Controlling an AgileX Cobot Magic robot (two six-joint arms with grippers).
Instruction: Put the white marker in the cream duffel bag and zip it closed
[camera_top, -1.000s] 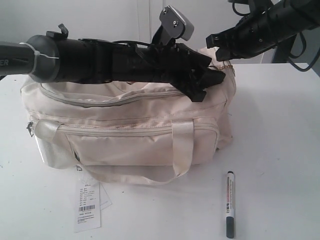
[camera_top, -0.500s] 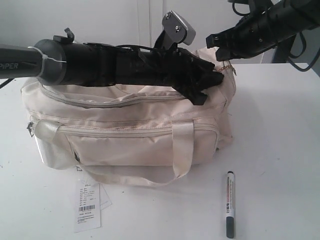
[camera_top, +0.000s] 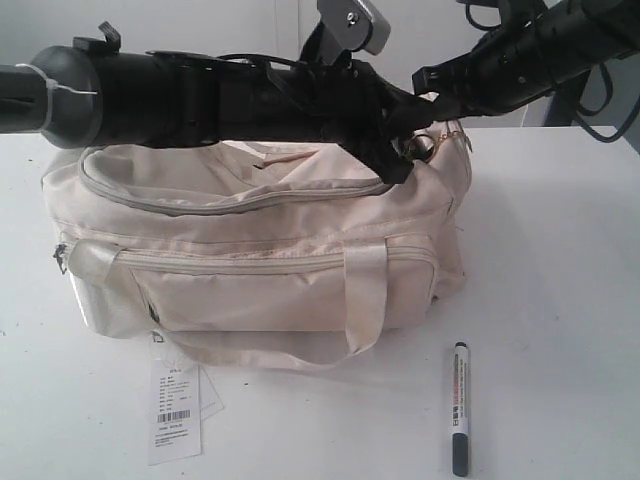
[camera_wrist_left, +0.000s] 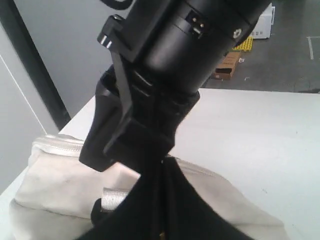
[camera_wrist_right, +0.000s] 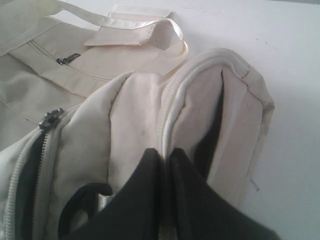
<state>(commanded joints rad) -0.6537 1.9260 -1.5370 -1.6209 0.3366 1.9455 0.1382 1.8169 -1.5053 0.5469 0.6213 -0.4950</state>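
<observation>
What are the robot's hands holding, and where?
The right gripper pinches the cream duffel bag by the fabric at its end. For the left gripper, it cannot be told.

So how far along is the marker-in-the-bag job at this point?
Done: nothing visible yet. In hand: the right gripper pinches the end of the cream duffel bag while the left gripper, apparently closed, sits at the main zip there. Left: the white marker lies on the table by the bag, untouched; insert it, then zip shut.

A white table (camera_top: 560, 250) carries a cream duffel bag (camera_top: 250, 270). In front of the bag, a white marker (camera_top: 460, 408) lies on the right and a barcode tag (camera_top: 175, 410) on the left.
</observation>
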